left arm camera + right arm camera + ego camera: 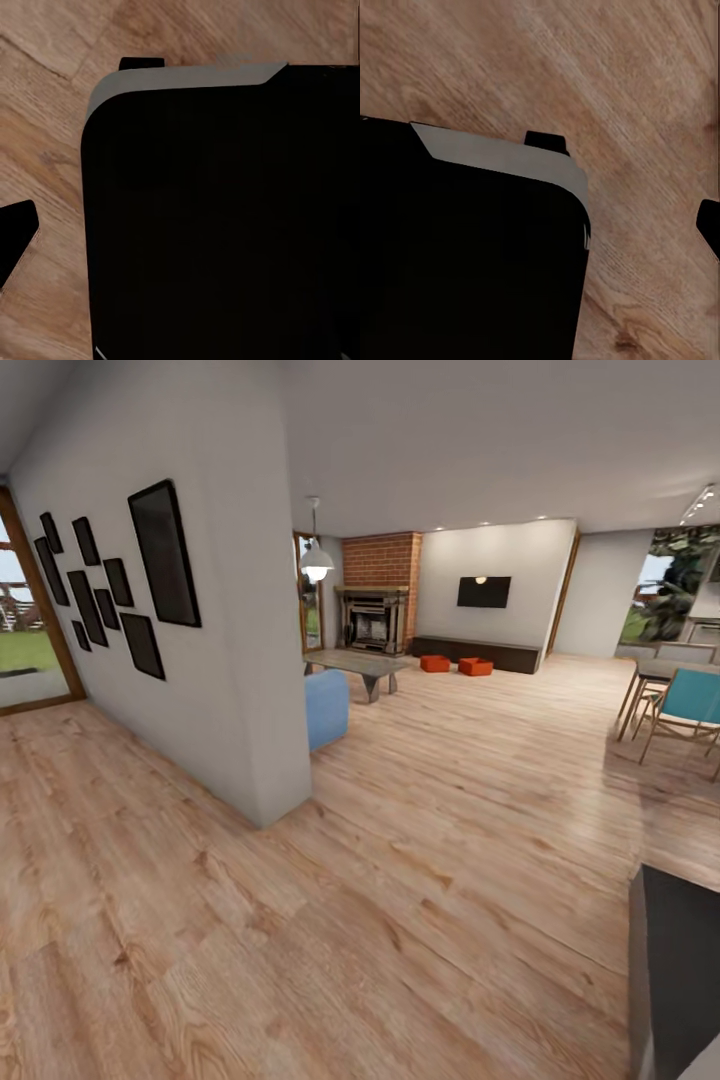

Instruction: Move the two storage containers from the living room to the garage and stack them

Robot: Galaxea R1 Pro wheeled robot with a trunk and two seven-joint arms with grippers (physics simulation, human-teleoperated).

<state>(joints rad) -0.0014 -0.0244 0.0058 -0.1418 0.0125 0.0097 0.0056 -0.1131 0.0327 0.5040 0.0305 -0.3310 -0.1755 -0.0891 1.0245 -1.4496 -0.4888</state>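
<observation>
Head view: the two orange-red bins [434, 663] [475, 666] are seen far off on the light wood floor [420, 840] of the living room, just beside each other and in front of the long low dark cabinet [478, 652]. Above it a black TV [484, 592] is mounted; to its left stands the brick chimney [381, 560] with the fireplace [374, 622]. A white wall [215, 660] hung with dark frames [165, 555] is seen at the left.

In the wrist views a dark rounded body [225, 217] [465, 255] is seen over the planks, with a dark fingertip [15, 232] of the left gripper and another [709, 225] of the right at the edges. How far either pair of jaws stands apart cannot be told, nor the pose of the arms.
</observation>
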